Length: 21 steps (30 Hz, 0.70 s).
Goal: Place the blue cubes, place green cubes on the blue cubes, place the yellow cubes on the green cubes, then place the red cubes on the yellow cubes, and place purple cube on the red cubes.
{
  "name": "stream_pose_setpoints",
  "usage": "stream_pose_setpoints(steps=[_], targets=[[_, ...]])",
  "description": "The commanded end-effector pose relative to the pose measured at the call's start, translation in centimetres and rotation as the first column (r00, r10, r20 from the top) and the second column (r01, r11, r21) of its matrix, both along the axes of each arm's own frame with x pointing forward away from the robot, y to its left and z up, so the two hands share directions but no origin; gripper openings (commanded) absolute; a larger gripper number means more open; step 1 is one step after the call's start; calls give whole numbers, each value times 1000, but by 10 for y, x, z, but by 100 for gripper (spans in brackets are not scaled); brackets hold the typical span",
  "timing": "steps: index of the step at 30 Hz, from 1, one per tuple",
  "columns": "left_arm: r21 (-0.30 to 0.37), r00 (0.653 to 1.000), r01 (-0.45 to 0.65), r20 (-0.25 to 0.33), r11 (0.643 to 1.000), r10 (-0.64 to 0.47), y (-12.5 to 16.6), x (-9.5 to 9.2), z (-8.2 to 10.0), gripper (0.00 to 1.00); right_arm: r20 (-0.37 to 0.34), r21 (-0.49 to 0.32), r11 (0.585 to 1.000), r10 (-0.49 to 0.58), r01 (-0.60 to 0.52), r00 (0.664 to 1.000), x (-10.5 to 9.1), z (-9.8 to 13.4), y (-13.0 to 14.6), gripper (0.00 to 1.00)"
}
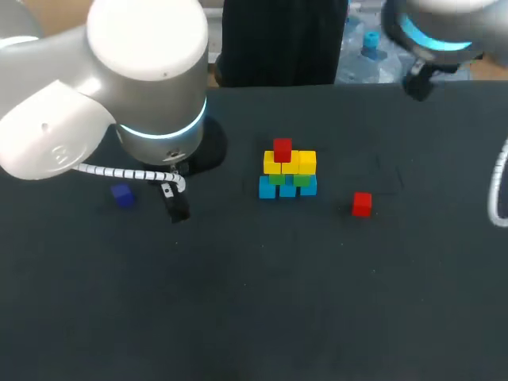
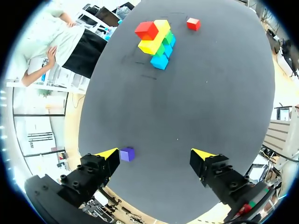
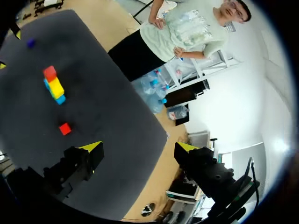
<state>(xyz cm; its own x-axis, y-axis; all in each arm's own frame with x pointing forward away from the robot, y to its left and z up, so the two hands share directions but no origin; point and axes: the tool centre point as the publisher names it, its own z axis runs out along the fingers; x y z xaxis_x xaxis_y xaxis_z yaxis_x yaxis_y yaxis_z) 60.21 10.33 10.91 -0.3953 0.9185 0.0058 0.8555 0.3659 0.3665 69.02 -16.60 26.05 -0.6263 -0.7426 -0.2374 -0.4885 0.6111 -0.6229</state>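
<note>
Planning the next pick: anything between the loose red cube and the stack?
No, bare table between the loose red cube and the stack, in the head view.

Head cam overhead; wrist cams low, oblique; all share cube stack (image 1: 287,171).

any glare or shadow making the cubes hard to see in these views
Head view: the stack and loose red cube are evenly lit, while the purple cube looks dim beside the left arm. Left wrist view: no glare, all cubes plain. Right wrist view: bright light washes out the room, and the purple cube is only a small dark speck.
</note>
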Motion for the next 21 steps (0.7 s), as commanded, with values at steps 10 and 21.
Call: stream_pose_setpoints(steps=[10,21], targets=[[-3,1000,3,-1,1000,-3,2,0,0,100,-124,354,887,358,-296,925,-84,-42,-19,100],[-3,1000,3,-1,1000,-3,2,0,0,100,-270,104,900,435,-424,859,-70,-106,4,100]])
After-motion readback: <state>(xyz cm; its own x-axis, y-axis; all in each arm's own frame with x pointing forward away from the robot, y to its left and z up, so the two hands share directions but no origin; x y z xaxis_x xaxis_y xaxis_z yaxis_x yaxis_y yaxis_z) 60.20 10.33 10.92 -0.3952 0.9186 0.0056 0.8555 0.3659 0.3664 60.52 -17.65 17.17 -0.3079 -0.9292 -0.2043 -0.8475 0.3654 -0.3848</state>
